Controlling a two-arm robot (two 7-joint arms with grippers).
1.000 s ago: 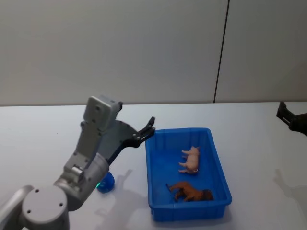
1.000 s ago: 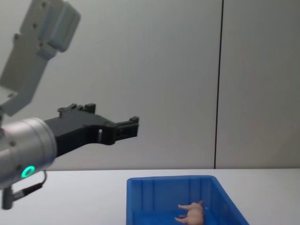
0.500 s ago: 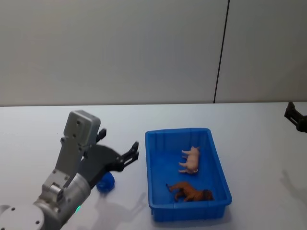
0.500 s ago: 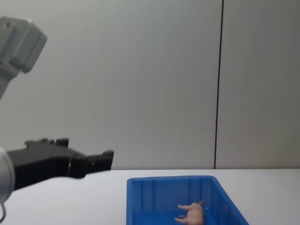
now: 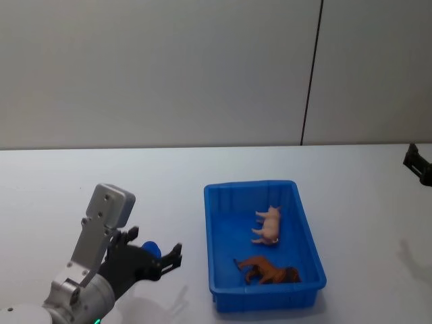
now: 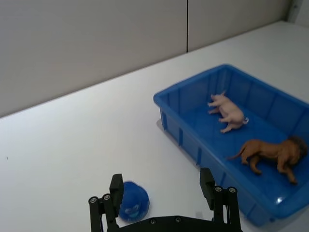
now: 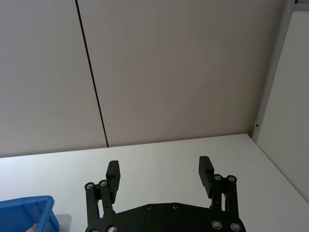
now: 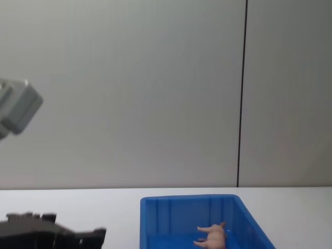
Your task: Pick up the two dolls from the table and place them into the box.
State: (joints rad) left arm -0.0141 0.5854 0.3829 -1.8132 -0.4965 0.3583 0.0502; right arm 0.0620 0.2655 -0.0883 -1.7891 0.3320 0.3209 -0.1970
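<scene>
The blue box (image 5: 250, 183) stands on the white table (image 5: 67, 182), right of centre. Inside it lie a pale pink doll (image 5: 268, 225) on its side and, nearer the front wall, a brown lion-like doll (image 5: 268, 271). My left gripper (image 5: 158, 251) hangs low over the table, left of the box, open and holding nothing. The left wrist view shows the same gripper (image 6: 161, 179), the box (image 6: 193, 79), the pink doll (image 6: 227, 110) and the brown doll (image 6: 270, 152). My right gripper (image 5: 418, 164) is at the far right edge, open (image 7: 159, 166) and empty.
A small round blue toy (image 6: 133, 202) lies on the table under the left gripper, close to one finger. A grey panelled wall rises behind the table. The chest view catches the box (image 8: 181, 210), the pink doll (image 8: 213, 236) and the left gripper (image 8: 98, 234) at the bottom left.
My left arm has dropped and drawn back from the box's left rim toward the table's front left, over the blue toy. The right gripper shifted slightly right. Both dolls stayed put.
</scene>
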